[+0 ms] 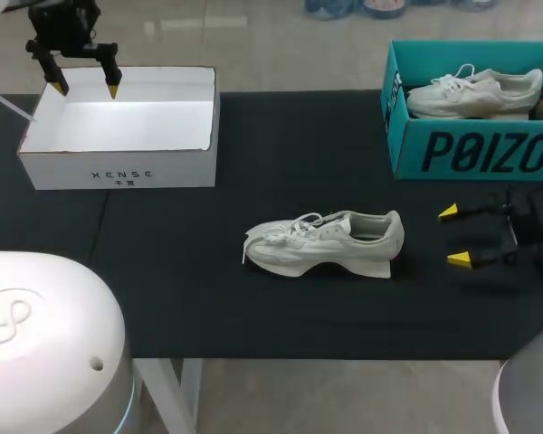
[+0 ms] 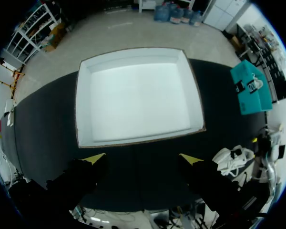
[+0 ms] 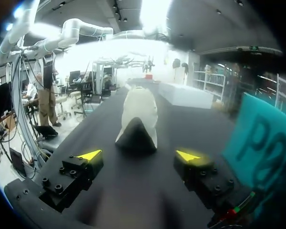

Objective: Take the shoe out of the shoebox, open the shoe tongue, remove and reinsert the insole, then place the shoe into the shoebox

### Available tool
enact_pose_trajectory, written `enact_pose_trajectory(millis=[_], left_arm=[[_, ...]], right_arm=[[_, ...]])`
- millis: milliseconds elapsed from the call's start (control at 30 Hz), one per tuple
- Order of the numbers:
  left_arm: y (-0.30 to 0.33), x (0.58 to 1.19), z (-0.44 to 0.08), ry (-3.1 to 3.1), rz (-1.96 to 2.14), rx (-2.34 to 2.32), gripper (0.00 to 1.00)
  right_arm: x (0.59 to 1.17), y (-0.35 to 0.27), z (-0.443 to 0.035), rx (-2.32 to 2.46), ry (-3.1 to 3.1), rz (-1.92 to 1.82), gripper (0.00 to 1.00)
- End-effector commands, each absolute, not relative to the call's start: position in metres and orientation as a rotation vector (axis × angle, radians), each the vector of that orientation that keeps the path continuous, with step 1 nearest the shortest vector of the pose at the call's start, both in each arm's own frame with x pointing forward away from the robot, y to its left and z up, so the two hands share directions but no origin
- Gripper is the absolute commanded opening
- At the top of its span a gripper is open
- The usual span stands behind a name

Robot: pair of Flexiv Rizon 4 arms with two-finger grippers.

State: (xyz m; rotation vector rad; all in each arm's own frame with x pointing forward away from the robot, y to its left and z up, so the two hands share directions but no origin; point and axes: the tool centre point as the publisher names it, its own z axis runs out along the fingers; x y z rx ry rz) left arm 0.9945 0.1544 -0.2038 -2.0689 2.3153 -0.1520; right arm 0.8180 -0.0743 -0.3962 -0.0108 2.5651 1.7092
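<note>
Right claw (image 1: 453,236) is spread and empty, low behind the heel of the white sneaker (image 1: 330,242), which stands upright mid-counter (image 1: 190,289). Left claw (image 1: 85,89) hangs spread over the empty white shoebox (image 1: 118,167). Opening the tongue looks next and calls for steadying the sneaker. Its insole is hidden.

Off-white shoe (image 1: 326,242), white shoebox (image 1: 118,167), teal box (image 1: 471,149) with dark lettering, black table (image 1: 253,307)
</note>
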Motion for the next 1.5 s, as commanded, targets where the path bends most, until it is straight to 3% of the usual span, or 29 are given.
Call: enact_pose_trajectory(millis=[33,1100,1500], left_arm=[[0.155,0.993,-0.203,2.313,-0.151,-2.068,1.0],[0.155,0.993,-0.203,2.313,-0.151,-2.068,1.0],[0.155,0.993,-0.203,2.313,-0.151,-2.068,1.0]], right_arm=[[0.81,-0.066,-0.4,-0.015,2.538,1.714,1.0],[0.818,0.031,-0.415,-0.104,2.479,1.791,1.0],[0.813,0.037,-0.424,-0.079,2.471,1.814,1.0]])
